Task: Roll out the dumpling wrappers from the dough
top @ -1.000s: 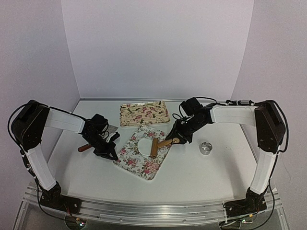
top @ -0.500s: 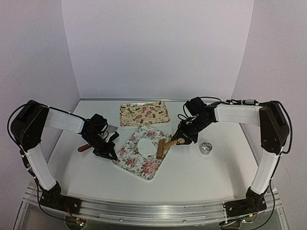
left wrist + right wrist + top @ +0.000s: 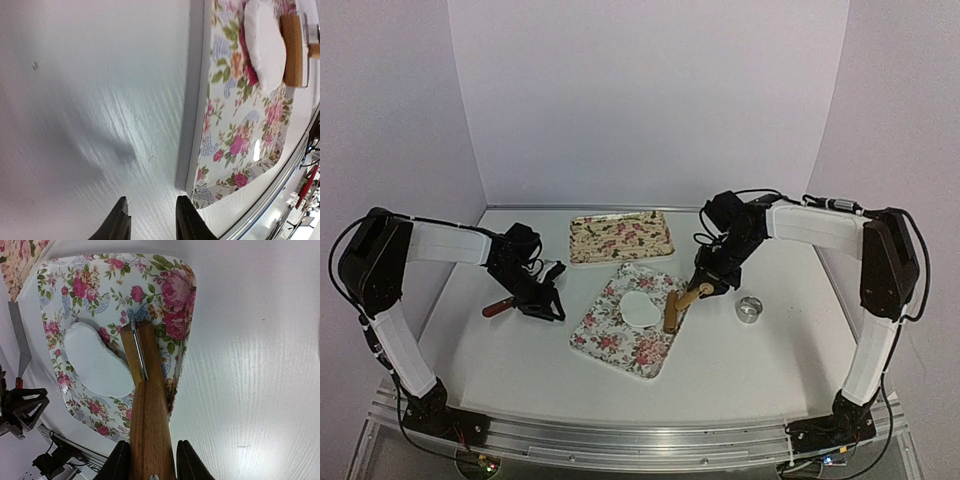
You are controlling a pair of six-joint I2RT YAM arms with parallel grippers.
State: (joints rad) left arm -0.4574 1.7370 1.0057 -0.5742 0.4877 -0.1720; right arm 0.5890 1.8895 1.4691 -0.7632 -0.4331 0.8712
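- Tabletop (image 3: 740, 370) of white, faintly grained board, glossy under glare; plain pale lilac walls (image 3: 650, 100) on three sides, aluminium rail (image 3: 640, 438) along the near edge.
- At centre, rectangular flowered tray (image 3: 610, 345), lying askew; second flowered tray (image 3: 620, 237) farther back.
- On the askew tray, flattened white oval dough piece (image 3: 641, 308).
- Right gripper (image 3: 712, 278) clamped on the handle of a wooden rolling pin (image 3: 673, 310), roller end against the dough's edge.
- Left gripper (image 3: 150, 225) parted, empty, low over bare table just beside that tray's left edge.
- Small shiny metal ring (image 3: 750, 309) right of the tray; brown-handled scraper (image 3: 497, 307) far left.
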